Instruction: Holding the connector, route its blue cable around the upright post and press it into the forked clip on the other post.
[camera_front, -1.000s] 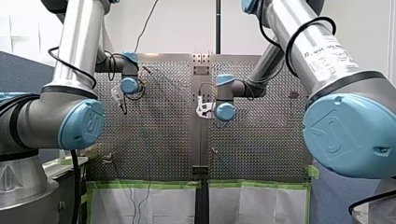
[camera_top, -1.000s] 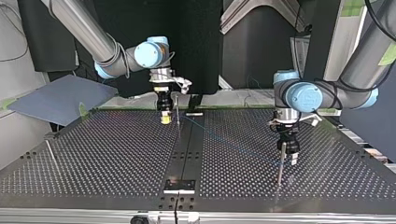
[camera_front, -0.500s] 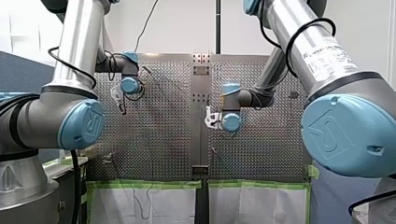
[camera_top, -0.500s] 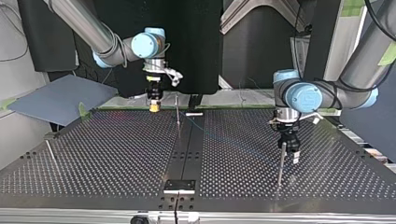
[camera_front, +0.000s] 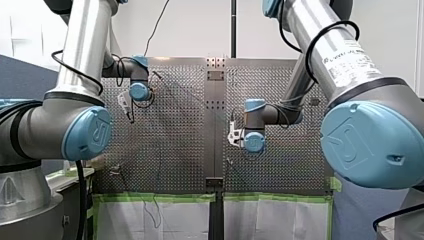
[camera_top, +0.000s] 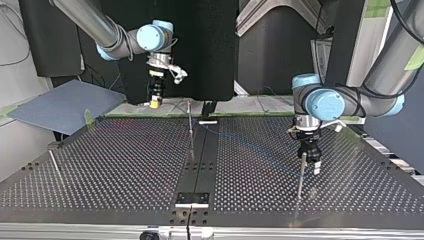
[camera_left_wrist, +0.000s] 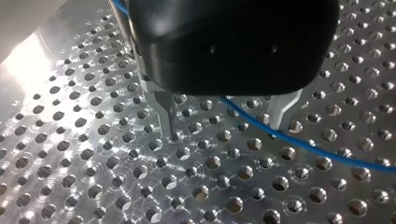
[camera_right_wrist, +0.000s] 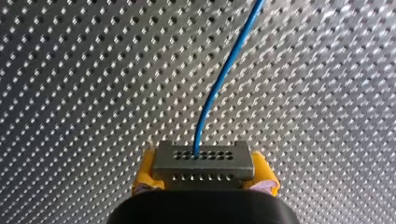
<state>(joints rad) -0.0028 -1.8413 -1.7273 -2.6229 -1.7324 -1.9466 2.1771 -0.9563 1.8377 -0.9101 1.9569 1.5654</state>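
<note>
Your right gripper (camera_right_wrist: 204, 181) is clamped on the connector (camera_right_wrist: 203, 158). Its yellow pads (camera_right_wrist: 145, 173) squeeze the connector's two ends, so the holed face points ahead and the cable (camera_right_wrist: 219, 79) leaves it freely, without a kink. The gripper hangs raised off the table (camera_top: 125, 165), probably so the cable clears the holes.

Your left gripper (camera_left_wrist: 225, 122) stands low with its metal fingers (camera_left_wrist: 284, 107) spread, gripping nothing. The cable passes under it, close by one finger, likely so you can steer it at the near post (camera_top: 301, 175) just beside.

You have two grippers, one connector, one cable and three thin posts:
- the near post
- a middle post (camera_top: 190, 122) between the grippers
- a leaning post (camera_top: 54, 162) well apart from the right gripper

You cannot tell which post carries the forked clip.
</note>
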